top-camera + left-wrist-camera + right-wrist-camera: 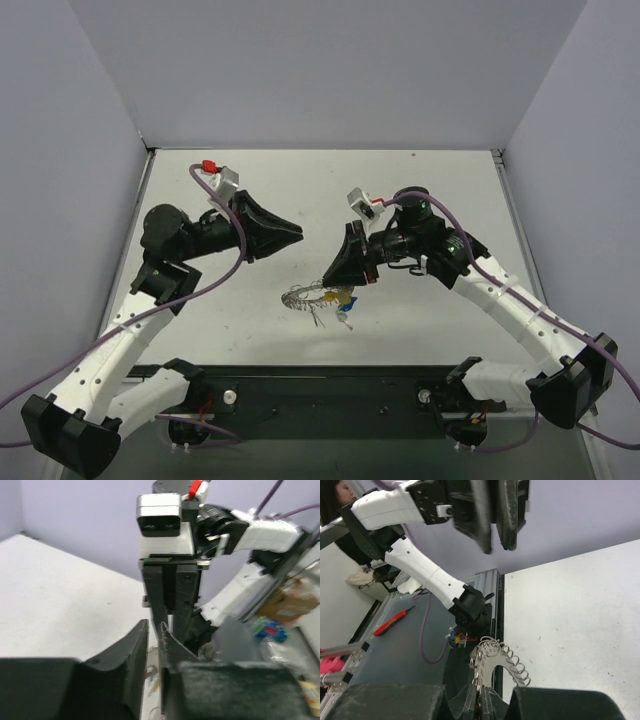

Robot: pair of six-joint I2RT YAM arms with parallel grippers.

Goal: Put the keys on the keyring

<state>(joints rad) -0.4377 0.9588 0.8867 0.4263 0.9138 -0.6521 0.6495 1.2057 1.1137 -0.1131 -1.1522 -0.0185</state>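
The keyring (303,297), a silvery ring with a coil-like rim, hangs high over the white table at its middle. My right gripper (328,278) is shut on its edge. In the right wrist view the keyring (486,665) rises out of the pinched fingertips of the right gripper (485,692). The keys (343,299), with yellow, blue and green heads, dangle at the ring's right end. My left gripper (298,232) hovers up and to the left of the ring, apart from it. In its wrist view the left gripper (155,625) has its jaws nearly together with nothing between them.
The black base rail (320,385) runs along the table's near edge, just below the ring. Grey walls close in the back and both sides. A red-handled tool (395,621) lies on a surface off the table.
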